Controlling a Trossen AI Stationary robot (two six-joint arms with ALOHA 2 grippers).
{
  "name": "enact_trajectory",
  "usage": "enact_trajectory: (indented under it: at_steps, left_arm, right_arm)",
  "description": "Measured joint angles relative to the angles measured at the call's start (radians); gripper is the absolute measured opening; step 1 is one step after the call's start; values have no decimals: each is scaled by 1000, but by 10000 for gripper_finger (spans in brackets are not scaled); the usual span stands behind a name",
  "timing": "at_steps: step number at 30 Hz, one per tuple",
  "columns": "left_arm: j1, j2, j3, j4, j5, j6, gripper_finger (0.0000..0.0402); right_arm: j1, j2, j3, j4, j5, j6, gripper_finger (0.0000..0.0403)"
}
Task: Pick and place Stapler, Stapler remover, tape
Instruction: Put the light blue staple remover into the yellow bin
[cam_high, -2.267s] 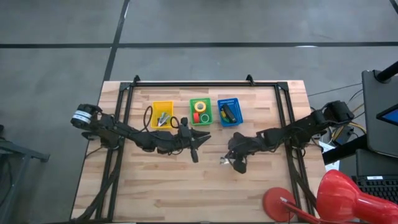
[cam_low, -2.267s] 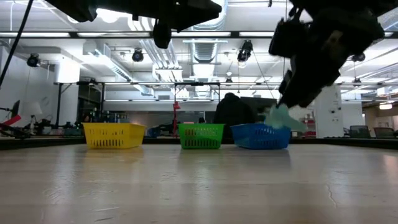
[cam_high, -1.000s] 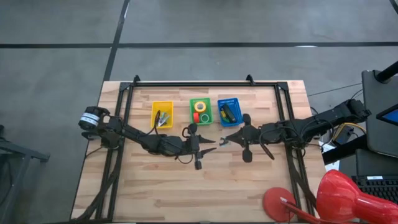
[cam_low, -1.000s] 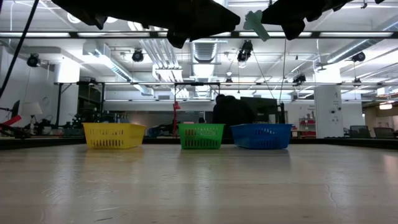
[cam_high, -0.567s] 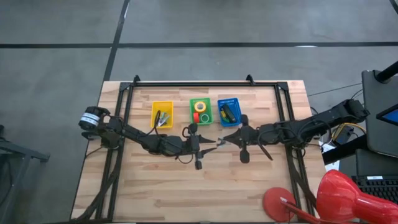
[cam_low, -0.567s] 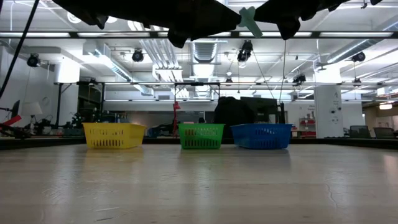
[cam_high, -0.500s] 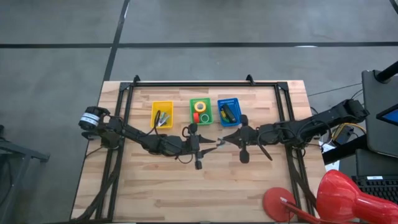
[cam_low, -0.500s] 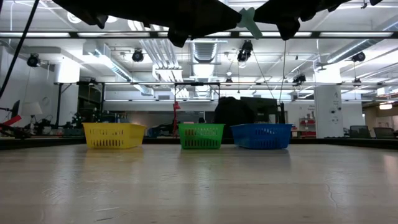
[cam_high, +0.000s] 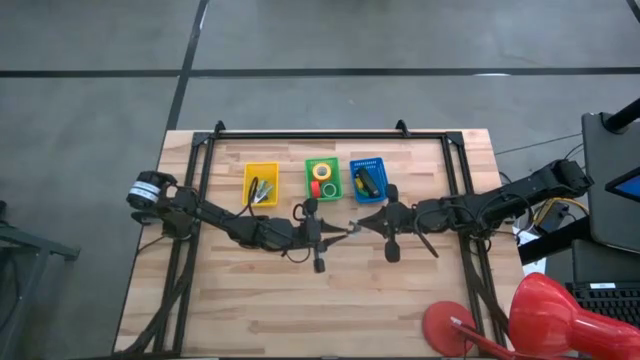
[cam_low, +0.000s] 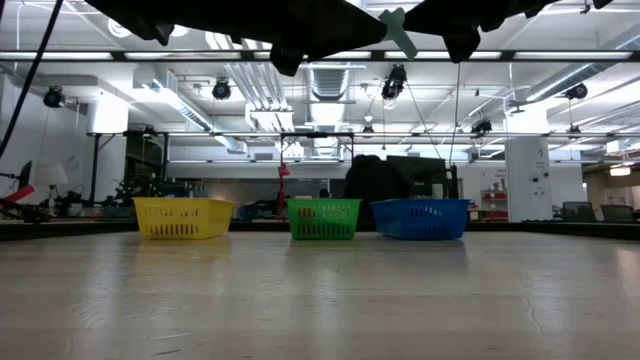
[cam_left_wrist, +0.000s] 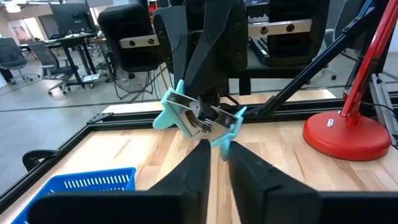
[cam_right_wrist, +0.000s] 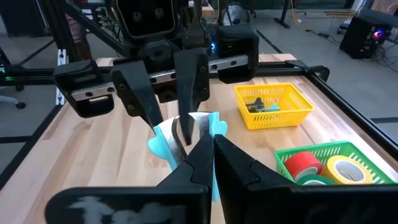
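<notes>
High view: just below the middle of the frame, the right hand and the left hand meet tip to tip above the tabletop, with a pale blue staple remover between them. The right hand is clenched on the staple remover; the left hand's fingers stand on either side of the same tool, though whether they have closed on it cannot be told. In the low view the staple remover hangs at the top edge, well above the wood. Above the hands in the high view, three small baskets sit in a row: a yellow basket at left with small tools inside, a green basket in the middle holding the tape rolls in red, yellow and green, and a blue basket at right holding the dark stapler. At lower right a red desk lamp stands with its base on the tabletop's corner.
</notes>
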Motion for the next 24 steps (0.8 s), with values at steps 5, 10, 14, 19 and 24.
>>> enact_trajectory:
  at_steps: [5,10,14,19,24]
  left_arm:
    - [0,0,0,0,7,4,12]
    - [0,0,0,1,7,5,9]
    - [0,0,0,0,7,28,4]
    - [0,0,0,1,4,34,3]
    - [0,0,-11,-9,-12,35,2]
  right_arm:
    - [0,0,0,2,0,0,8]
    - [0,0,0,3,0,-3,8]
    - [0,0,0,-14,-1,-2,8]
    - [0,0,0,-56,-30,-3,20]
    - [2,0,0,-80,-42,-1,63]
